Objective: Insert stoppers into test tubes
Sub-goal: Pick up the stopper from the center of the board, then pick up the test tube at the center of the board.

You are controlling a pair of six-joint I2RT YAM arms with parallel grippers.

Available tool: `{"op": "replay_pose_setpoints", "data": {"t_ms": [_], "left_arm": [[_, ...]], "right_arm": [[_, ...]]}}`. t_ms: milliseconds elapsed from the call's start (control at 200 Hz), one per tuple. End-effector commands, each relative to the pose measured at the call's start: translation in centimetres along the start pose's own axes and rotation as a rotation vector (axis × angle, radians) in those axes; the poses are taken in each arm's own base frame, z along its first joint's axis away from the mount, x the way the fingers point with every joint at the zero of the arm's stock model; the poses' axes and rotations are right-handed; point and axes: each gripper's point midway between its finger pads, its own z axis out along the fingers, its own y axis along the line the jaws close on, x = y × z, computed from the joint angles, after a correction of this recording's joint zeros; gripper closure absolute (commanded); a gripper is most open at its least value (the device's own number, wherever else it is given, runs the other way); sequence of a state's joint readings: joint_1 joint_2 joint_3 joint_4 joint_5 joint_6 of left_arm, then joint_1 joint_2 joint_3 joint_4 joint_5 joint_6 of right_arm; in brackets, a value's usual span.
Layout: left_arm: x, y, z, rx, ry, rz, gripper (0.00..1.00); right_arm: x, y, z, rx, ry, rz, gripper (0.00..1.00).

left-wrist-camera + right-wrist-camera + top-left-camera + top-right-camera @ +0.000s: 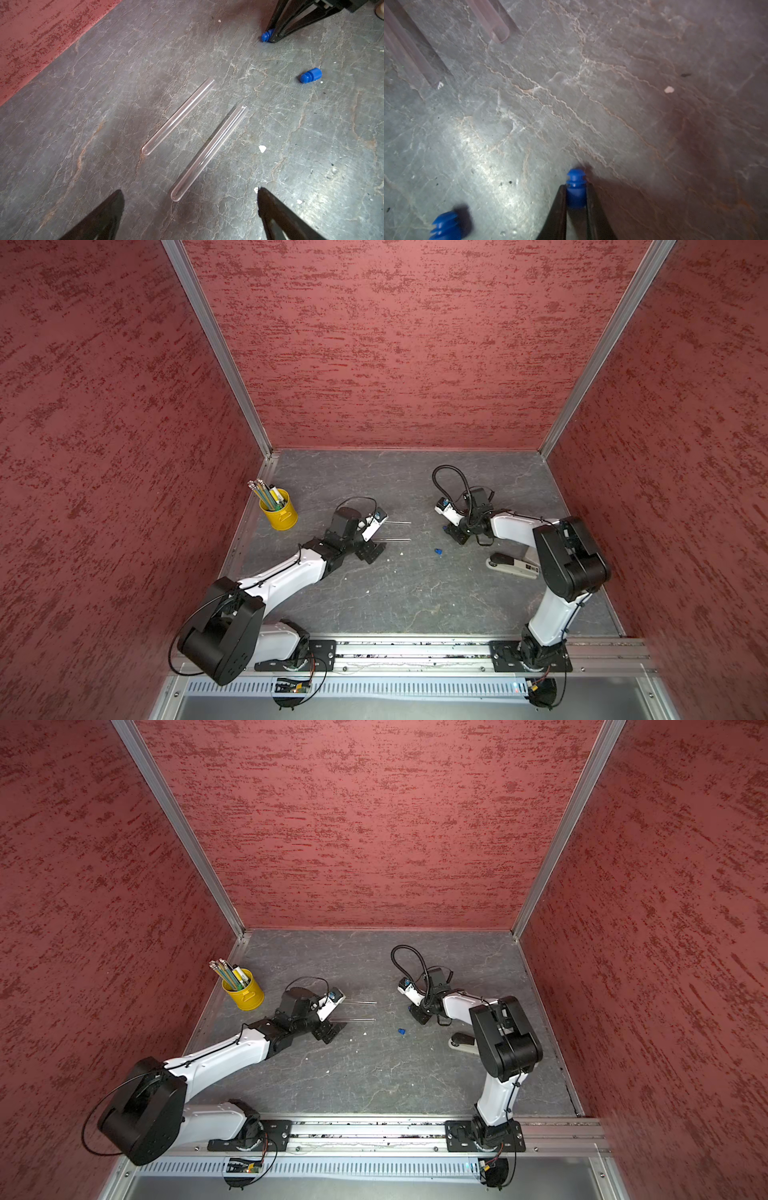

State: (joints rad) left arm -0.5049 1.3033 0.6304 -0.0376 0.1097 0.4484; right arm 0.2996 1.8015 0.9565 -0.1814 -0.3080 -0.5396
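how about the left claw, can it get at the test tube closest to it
Probably yes: the left claw is open, and the nearest test tube lies flat on bare table just ahead of it. The second test tube lies apart beside it.

Yellow cup (pixel 279 512) upright near the table's (pixel 415 597) far left corner, crammed with striped green-and-yellow pencils (pixel 261 490) fanning out toward the left edge. Over by the right edge, a grey-and-black stapler-like thing (pixel 513 565) lies flat, partly hidden. Small white specks (pixel 262 148) dot the grey, veined surface mid-table. Mottled red walls (pixel 395 344) on three sides.
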Motion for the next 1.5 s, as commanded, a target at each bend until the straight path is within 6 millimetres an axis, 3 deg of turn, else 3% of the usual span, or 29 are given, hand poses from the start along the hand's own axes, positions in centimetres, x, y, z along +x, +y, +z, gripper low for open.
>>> {"op": "replay_pose_setpoints", "data": {"t_ms": [0,316,521,771,1017,1498], "left_arm": [[-0.7,-0.4,-0.3,0.036,-0.012,0.06,0.0],[-2.3,-0.6,-1.0,0.152,-0.047,0.187,0.0],[-2.5,1.0,-0.9,0.247,-0.02,0.237,0.03],[-2.9,2.8,1.1,0.306,-0.019,0.351,0.11],[-2.5,3.9,3.1,0.358,0.034,0.459,0.29],[-1.4,4.2,7.3,0.406,0.052,0.592,0.51]], "right_arm": [[-0.5,0.1,-1.0,0.017,-0.011,-0.026,0.84],[-1.3,0.0,-2.0,0.034,-0.038,-0.043,0.85],[-2.0,0.1,-2.2,0.031,-0.055,-0.047,0.85],[-2.2,0.4,-2.1,0.029,-0.058,-0.058,0.85],[-2.7,0.4,-2.2,0.033,-0.06,-0.07,0.85],[-3.3,0.4,-2.4,0.036,-0.063,-0.073,0.85]]}}
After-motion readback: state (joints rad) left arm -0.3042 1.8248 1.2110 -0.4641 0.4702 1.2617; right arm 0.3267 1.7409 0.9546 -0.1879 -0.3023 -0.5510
